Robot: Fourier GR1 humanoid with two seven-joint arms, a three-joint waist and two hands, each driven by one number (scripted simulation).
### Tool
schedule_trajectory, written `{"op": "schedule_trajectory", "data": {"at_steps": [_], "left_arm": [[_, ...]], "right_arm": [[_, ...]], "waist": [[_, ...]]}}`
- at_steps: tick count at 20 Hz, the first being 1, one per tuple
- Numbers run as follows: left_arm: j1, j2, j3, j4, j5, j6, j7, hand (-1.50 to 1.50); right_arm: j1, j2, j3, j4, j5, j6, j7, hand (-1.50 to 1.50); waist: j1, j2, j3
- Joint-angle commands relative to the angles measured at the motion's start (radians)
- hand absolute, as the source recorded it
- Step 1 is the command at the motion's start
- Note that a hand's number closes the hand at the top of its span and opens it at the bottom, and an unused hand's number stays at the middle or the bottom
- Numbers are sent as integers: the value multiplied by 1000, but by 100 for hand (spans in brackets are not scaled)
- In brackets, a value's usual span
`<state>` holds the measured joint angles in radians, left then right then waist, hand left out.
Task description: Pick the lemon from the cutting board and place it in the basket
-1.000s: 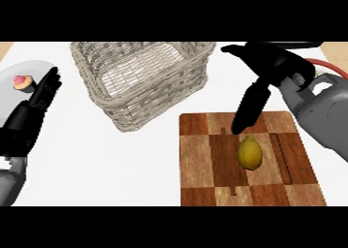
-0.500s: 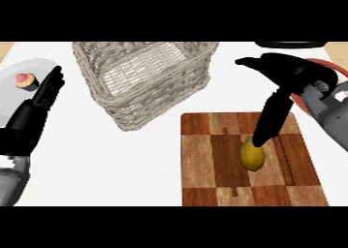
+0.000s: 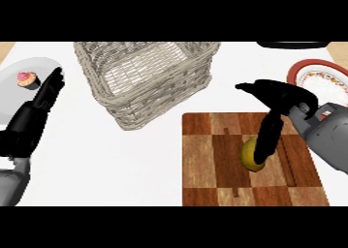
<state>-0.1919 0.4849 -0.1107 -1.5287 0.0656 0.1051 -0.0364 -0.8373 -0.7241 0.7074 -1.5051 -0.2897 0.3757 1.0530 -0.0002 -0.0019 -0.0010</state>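
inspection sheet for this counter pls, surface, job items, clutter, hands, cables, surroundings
surface: white counter, wooden cutting board at lower right.
job's things: lemon on the board, partly hidden by fingers; wicker basket at the far middle, nothing seen inside.
clutter: white plate at left with a cupcake; red-rimmed plate at right; dark item at the top edge, cannot tell what.
hands: right hand over the board, straight fingers down against the lemon; left hand open, resting at left, fingers up.
cables: nothing seen.
surroundings: tan strips beyond the counter's far corners.
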Motion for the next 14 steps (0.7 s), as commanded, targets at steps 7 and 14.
{"op": "schedule_trajectory", "data": {"at_steps": [7, 14], "left_arm": [[41, -26, 26, -54, -16, -27, 25, 0], [8, -64, 22, -84, -64, -32, 81, 0]], "right_arm": [[143, 2, -13, -58, 125, 15, 73, -150], [181, 65, -64, 11, 261, 52, -18, -150]], "waist": [[0, -1, 1], [4, 1, 1]]}}
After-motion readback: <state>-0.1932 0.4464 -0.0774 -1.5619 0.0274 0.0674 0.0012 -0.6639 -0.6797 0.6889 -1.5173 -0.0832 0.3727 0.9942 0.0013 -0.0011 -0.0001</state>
